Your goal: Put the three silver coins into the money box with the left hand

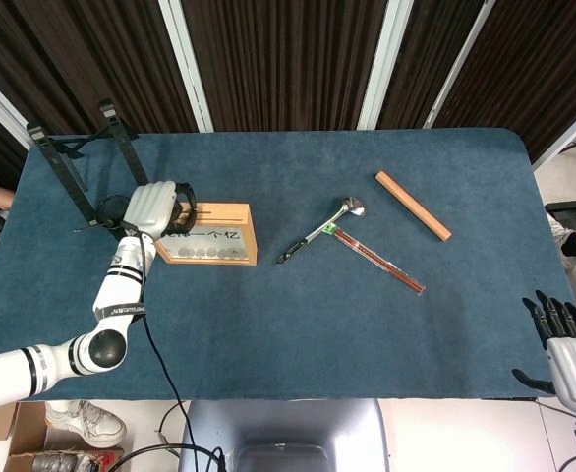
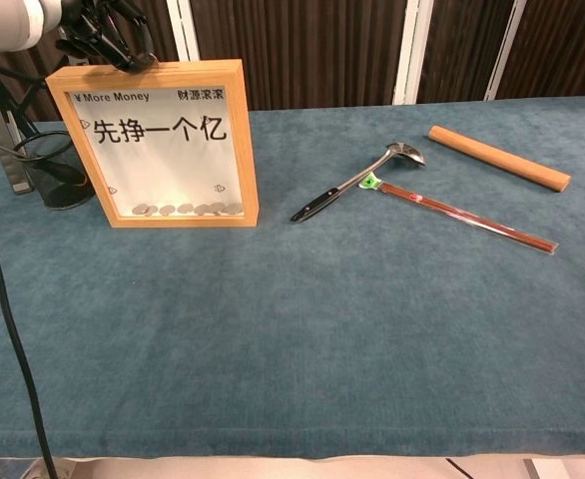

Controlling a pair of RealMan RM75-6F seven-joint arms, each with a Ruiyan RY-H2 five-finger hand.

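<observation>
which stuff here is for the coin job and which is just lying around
For the job:
money box
coins in the box
left hand

Lying about:
ladle
chopsticks
wooden rod
black cup
right hand

Left robot hand (image 1: 152,207) raised, white back facing up, dark fingers (image 2: 113,40) curled downward; grasp state not readable. Left arm bent at elbow, forearm angled upward. Right robot hand (image 1: 568,354) low, fingers apart, holding nothing.
</observation>
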